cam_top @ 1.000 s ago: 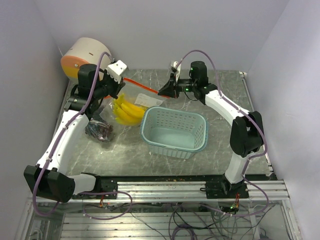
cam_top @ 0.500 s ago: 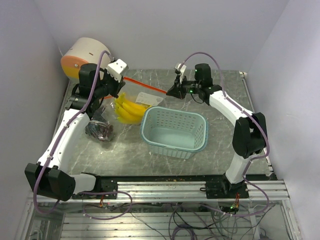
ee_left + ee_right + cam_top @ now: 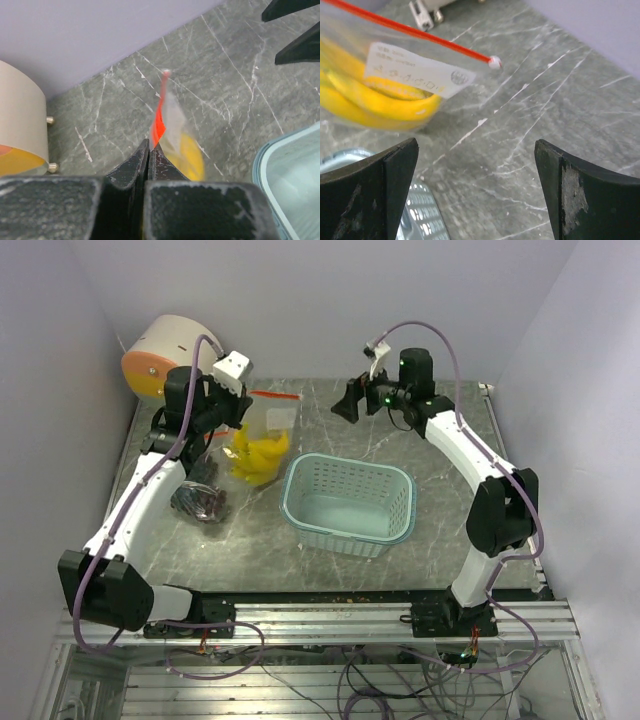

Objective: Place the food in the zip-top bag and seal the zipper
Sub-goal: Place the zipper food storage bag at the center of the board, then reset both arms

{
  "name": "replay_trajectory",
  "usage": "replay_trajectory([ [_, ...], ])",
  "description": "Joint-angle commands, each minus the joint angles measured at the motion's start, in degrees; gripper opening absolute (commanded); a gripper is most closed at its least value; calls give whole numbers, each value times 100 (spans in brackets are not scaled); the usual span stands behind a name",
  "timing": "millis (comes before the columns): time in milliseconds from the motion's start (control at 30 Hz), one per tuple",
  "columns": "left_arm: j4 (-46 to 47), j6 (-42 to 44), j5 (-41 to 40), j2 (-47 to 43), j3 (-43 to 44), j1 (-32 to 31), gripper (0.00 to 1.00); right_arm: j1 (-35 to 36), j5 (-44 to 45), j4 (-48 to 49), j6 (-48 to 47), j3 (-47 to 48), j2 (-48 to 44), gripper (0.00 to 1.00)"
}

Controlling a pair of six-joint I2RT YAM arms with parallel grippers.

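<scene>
A clear zip-top bag point(image 3: 265, 430) with a red zipper point(image 3: 276, 395) hangs by its left top corner from my left gripper point(image 3: 243, 403), which is shut on that zipper edge point(image 3: 157, 127). Yellow bananas point(image 3: 258, 455) sit inside the bag point(image 3: 415, 70). A dark bunch of grapes point(image 3: 200, 498) lies on the table under my left arm, outside the bag. My right gripper point(image 3: 345, 402) hovers open to the right of the bag, apart from it; in its wrist view the open gripper point(image 3: 475, 145) holds nothing, and the zipper's white end point(image 3: 494, 62) lies ahead of it.
A pale teal mesh basket point(image 3: 350, 505) stands in front of the bag, near mid-table. A beige and orange cylinder point(image 3: 165, 350) lies at the back left corner. Walls close the table in at the back and both sides.
My right gripper has opened and let go of the zipper's end, drawing back up and to the right. The zipper is no longer stretched between the arms; the bag now hangs from my left gripper.
</scene>
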Motion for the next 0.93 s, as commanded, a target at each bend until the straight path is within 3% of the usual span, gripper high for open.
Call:
replay_trajectory([
  [0,887,-753,-452,218,10,27,9,-35,817,-300,1124,507,-9,100],
  [33,862,-816,-541,275,55,27,13,-37,910,-463,1267,604,36,100],
  [67,805,-875,-632,318,108,27,28,-36,1045,-595,1399,688,69,100],
  [133,712,-968,-737,350,156,27,94,-37,1325,-915,1622,818,124,100],
  [167,697,-972,-728,338,164,27,99,-37,1423,-1047,1683,849,122,100],
  [367,306,-1287,-1042,321,458,35,100,-31,1851,-991,1850,418,-304,100],
  [633,101,-1482,-562,355,1081,36,100,-33,2223,-1118,1902,366,-480,100],
  [900,134,-1520,-460,369,1111,36,100,-35,2644,-1413,1790,551,-515,100],
])
